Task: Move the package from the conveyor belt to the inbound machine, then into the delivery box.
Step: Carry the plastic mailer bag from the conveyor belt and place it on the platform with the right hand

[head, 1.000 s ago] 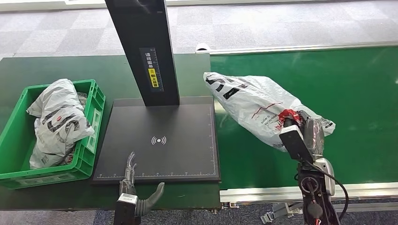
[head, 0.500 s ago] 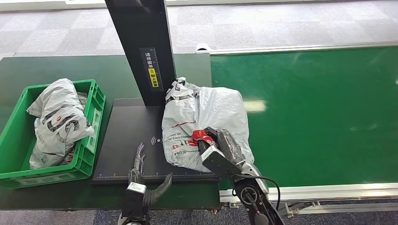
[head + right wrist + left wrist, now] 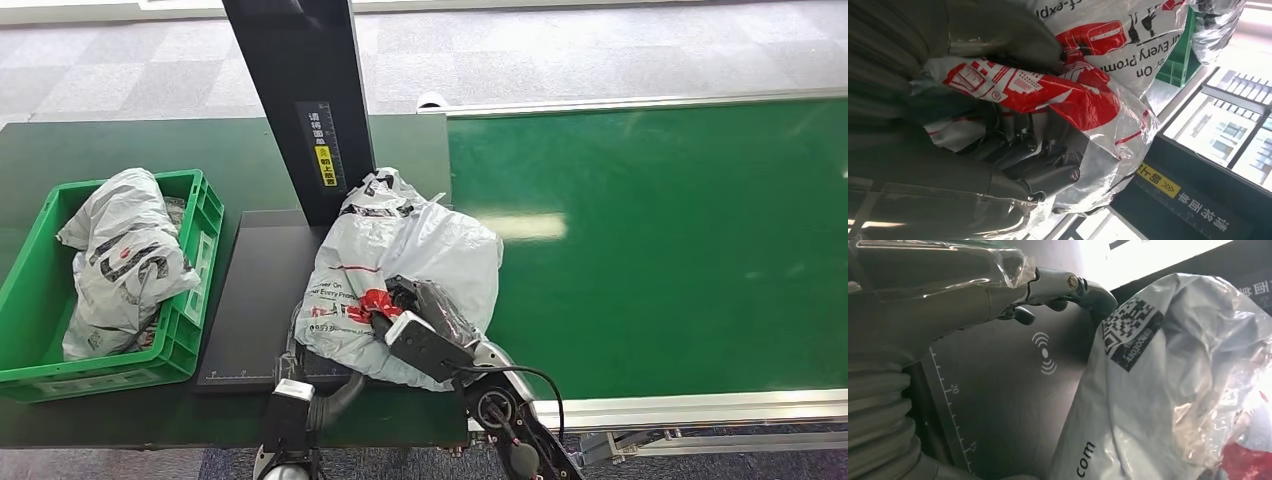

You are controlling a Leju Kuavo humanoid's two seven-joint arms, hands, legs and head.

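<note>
- The green plastic crate (image 3: 205, 235) stands on the dark green counter (image 3: 90, 150), at the far left beside the inbound machine's black platform (image 3: 255, 300). It holds a crumpled white mailer bag (image 3: 125, 255) with black and red print, which rises above the crate's rim.
- The package (image 3: 400, 255) is a soft white poly mailer with black stripes at its far end, red printing and black lettering near the robot, and a black-and-white square code label (image 3: 1130, 332) on one side. Its plastic is wrinkled and glossy.
- The package lies across the right part of the platform, overhanging toward the green conveyor belt (image 3: 680, 250), its far end at the foot of the machine's black upright post (image 3: 300, 100).
- The right hand (image 3: 425, 315) grips the near, red-printed end of the package; in the right wrist view the fingers (image 3: 1023, 145) are curled into the bunched plastic.
- The left hand (image 3: 1068, 287) is at the platform's near edge beside the package, fingers extended over the black surface near the white wireless symbol (image 3: 1044, 354), holding nothing.
</note>
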